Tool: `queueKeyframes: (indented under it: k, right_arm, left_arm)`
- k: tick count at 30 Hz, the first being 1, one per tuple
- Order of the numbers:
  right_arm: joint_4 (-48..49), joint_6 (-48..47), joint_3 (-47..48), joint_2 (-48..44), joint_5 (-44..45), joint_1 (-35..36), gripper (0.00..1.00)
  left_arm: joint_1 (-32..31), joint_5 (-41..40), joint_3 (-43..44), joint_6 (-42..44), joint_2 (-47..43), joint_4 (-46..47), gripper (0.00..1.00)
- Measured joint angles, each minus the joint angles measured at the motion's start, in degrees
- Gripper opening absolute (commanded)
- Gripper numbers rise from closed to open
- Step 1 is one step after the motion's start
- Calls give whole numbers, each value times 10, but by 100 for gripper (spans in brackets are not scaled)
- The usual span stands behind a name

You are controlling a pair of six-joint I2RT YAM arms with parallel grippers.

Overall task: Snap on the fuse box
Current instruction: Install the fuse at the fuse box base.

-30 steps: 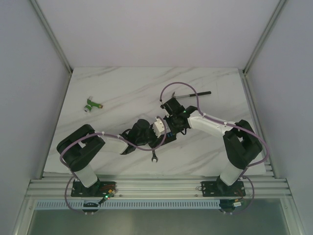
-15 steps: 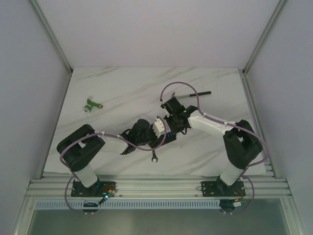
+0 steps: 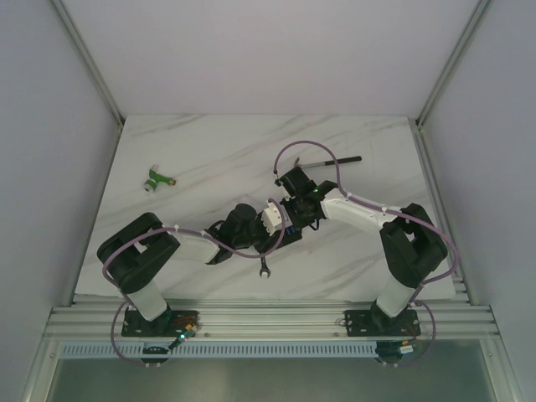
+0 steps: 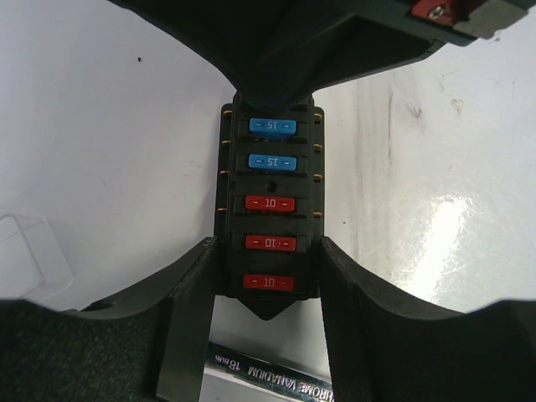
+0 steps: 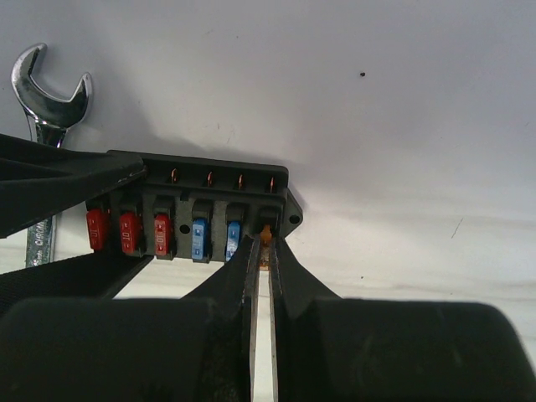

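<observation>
Roughly at the middle of the desk (image 3: 209, 142), a little toward the near edge: fuse box (image 4: 268, 209), uncovered and face up, loaded with five visible fuses in a single row, two blue and three red. Long axis running from the left tool (image 4: 268, 264) to the right tool (image 5: 261, 244), red end nearest the left, blue end toward the right. Left tool clamped across the box's two long sides at the red end. Right tool pinched almost closed on one small orange piece (image 5: 266, 233) at the end slot beyond the blues. Flat on the desk near the box, one clear cover (image 4: 33, 251), off. Also on the desk: one wrench (image 3: 265, 270) by the near edge, one green-and-white connector (image 3: 157, 178) toward the left edge, one black rod (image 3: 331, 159) toward the far right.
</observation>
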Motion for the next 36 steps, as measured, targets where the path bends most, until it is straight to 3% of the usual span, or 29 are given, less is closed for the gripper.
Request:
queueKeyframes:
  k: [36]
  right_arm:
    - [-15, -8, 14, 23, -5, 0, 0]
  left_arm:
    - [0, -1, 0, 0, 0, -1, 45]
